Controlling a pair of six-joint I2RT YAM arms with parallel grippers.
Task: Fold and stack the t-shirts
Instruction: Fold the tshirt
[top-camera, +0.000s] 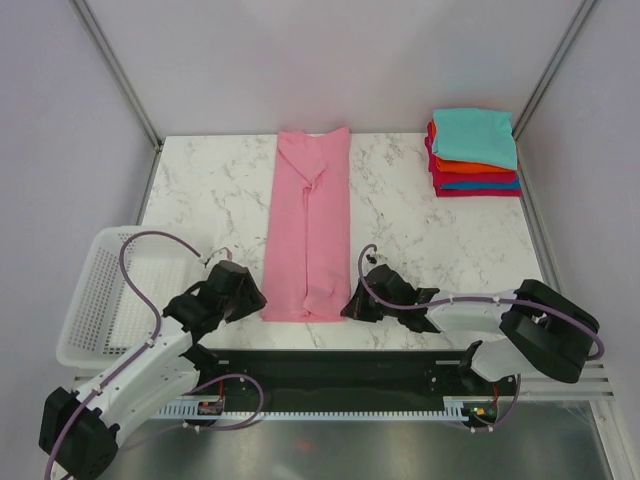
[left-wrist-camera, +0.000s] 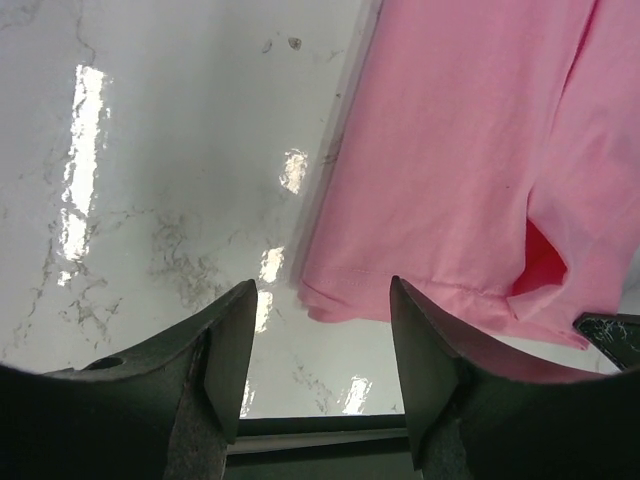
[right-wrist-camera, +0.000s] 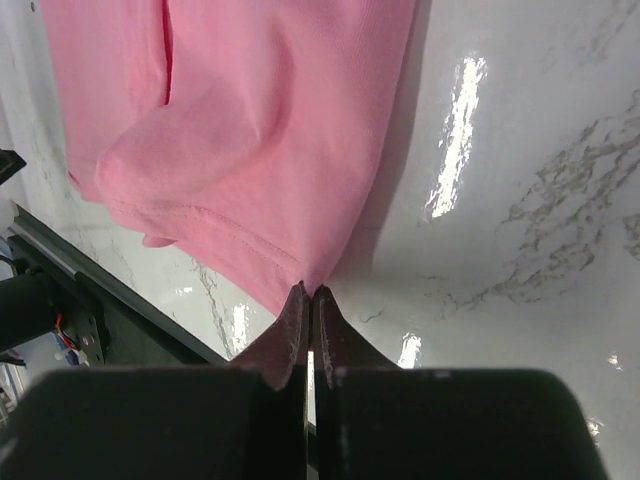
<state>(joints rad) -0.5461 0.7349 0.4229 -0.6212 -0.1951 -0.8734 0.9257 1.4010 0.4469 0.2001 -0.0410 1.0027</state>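
Note:
The pink t-shirt (top-camera: 310, 225) lies on the marble table as a long narrow strip, sides folded in, hem toward me. My right gripper (top-camera: 352, 305) is shut on the hem's near right corner; the right wrist view shows its fingertips (right-wrist-camera: 298, 297) pinching the pink cloth (right-wrist-camera: 250, 130). My left gripper (top-camera: 250, 297) is open just left of the hem's near left corner, and the pink shirt (left-wrist-camera: 470, 150) lies ahead of its spread fingers (left-wrist-camera: 232, 340), not touched. A stack of folded t-shirts (top-camera: 474, 152), teal on top over orange, blue and red, sits at the far right.
A white mesh basket (top-camera: 115, 300) stands at the near left, beside my left arm. The table's near edge and a black rail (top-camera: 330, 365) run just behind both grippers. Metal frame posts rise at the far corners.

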